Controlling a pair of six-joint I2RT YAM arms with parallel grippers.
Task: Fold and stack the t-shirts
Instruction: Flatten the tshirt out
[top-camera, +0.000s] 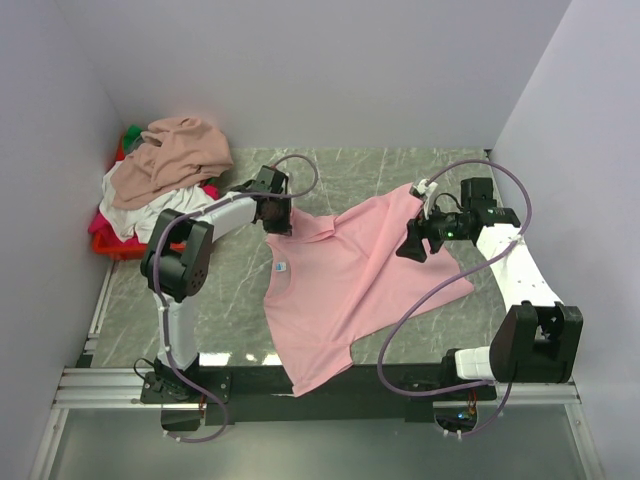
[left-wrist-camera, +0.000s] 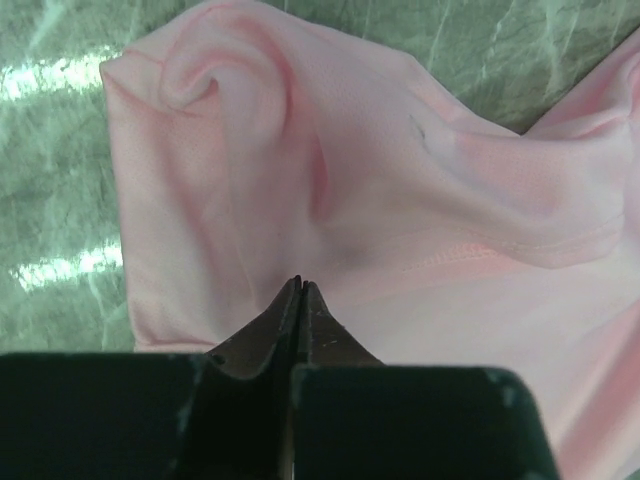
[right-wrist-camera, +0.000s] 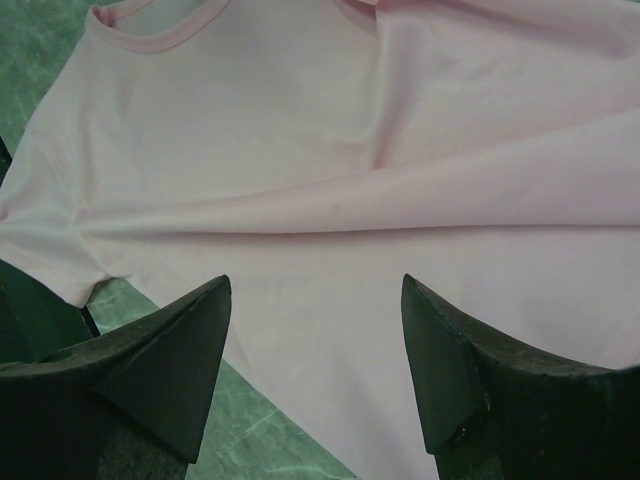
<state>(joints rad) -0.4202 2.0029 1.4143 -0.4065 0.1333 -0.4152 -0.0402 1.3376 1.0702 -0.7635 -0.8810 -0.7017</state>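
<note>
A light pink t-shirt (top-camera: 340, 280) lies spread on the green marble table, one sleeve hanging over the near edge and its small blue-white neck label (top-camera: 282, 267) facing up. My left gripper (top-camera: 277, 218) is at its shoulder near the collar. In the left wrist view the jaws (left-wrist-camera: 300, 285) are pressed shut at the bunched pink cloth (left-wrist-camera: 400, 180), which creases toward the tips. My right gripper (top-camera: 412, 245) hovers over the shirt's right side. In the right wrist view it (right-wrist-camera: 315, 300) is wide open and empty above flat pink cloth (right-wrist-camera: 350, 150).
A red plastic basket (top-camera: 110, 240) stands at the far left against the wall. It is heaped with a tan shirt (top-camera: 175, 150), a white one (top-camera: 135, 205), and bits of green (top-camera: 130, 132) and magenta (top-camera: 210, 190). White walls close in on both sides.
</note>
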